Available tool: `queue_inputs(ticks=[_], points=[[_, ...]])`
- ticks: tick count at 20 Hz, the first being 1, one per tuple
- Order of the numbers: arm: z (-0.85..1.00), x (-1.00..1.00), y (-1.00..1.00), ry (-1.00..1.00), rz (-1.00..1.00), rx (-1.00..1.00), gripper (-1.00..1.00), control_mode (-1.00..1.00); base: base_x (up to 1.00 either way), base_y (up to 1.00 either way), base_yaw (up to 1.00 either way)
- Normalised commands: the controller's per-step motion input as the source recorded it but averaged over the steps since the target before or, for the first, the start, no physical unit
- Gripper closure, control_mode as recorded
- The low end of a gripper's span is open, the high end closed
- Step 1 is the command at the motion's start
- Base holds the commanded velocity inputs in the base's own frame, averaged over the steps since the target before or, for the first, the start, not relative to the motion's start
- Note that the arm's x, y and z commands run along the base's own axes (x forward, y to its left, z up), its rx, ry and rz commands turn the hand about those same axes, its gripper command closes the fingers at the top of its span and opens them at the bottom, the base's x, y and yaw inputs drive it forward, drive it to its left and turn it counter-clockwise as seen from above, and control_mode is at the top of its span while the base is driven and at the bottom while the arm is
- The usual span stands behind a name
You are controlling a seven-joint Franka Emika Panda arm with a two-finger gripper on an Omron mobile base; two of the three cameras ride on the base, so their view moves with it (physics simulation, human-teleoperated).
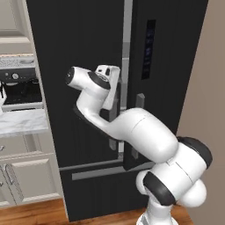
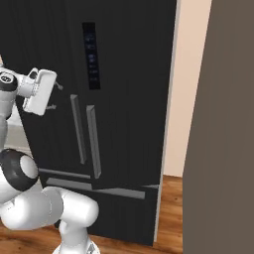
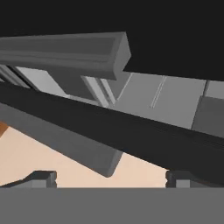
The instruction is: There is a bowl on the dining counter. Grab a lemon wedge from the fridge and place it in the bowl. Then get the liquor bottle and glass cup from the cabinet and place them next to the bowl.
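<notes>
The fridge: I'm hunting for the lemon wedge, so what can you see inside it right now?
Through the slightly open fridge doors, the hand view shows grey shelves past the bar handle. No lemon wedge is visible; the doors hide most of the interior. The open gripper is at the handles.

Tall black fridge (image 1: 88, 66), grey bar handles, dark display panel, right door slightly ajar
</notes>
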Motion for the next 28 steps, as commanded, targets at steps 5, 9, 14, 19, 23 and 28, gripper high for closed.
queue_inputs(ticks=[5,9,14,19,23,28], points=[[-0.03,0.41,-0.5,0.14,-0.05,-0.12,-1.0,-1.0,0.0,0.0,0.0],[-0.04,0.43,-0.31,0.1,-0.02,-0.08,-1.0,-1.0,0.0,0.0,0.0],[-0.03,0.64,-0.06,0.11,0.0,-0.02,-1.0,-1.0,0.0,0.0,0.0],[0.0,0.33,-0.22,0.06,0.0,0.0,-1.0,-1.0,0.0,0.0,0.0],[0.0,0.05,-0.71,0.04,0.0,0.0,-1.0,-1.0,0.0,0.0,0.0],[0.09,-0.31,-0.97,0.0,0.0,0.0,-1.0,-1.0,0.0,0.0,0.0]])
